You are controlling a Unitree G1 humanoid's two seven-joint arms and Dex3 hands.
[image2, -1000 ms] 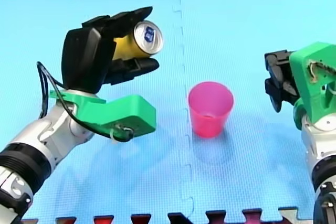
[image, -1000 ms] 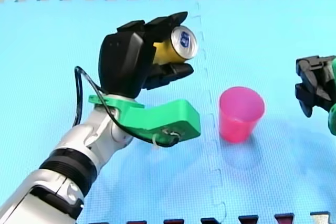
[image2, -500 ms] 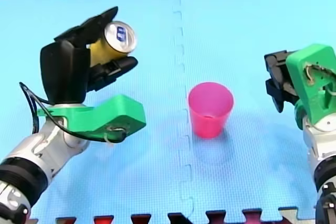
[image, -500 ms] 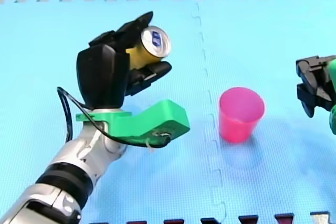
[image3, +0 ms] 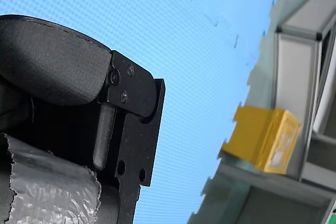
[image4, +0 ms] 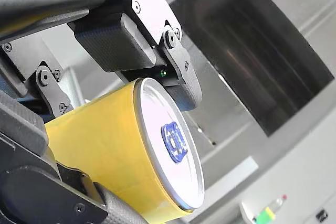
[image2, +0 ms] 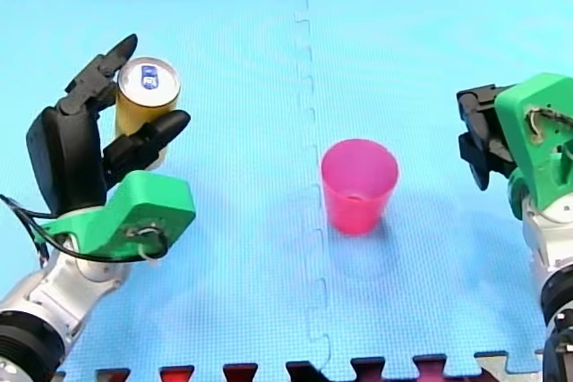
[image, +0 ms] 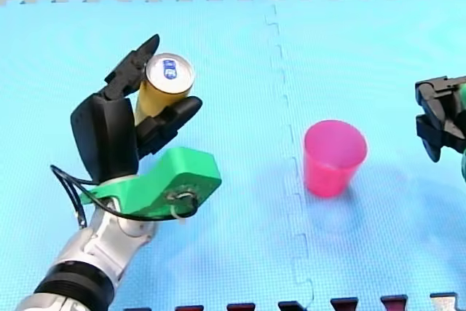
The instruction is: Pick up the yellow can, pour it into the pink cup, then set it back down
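Starting nearest, your left forearm (image2: 54,297) runs off the bottom-left corner. The pink cup (image2: 359,187) stands upright right of centre on the blue mat (image2: 269,60). At the right edge, the right hand (image2: 482,136) is partly hidden; open or closed, you cannot tell. Farther back on the left, the left hand (image2: 89,145) grips the yellow can (image2: 143,109), tilted, base hidden.

Head views look down, sharing blue mat (image: 240,71); wrist views close-up
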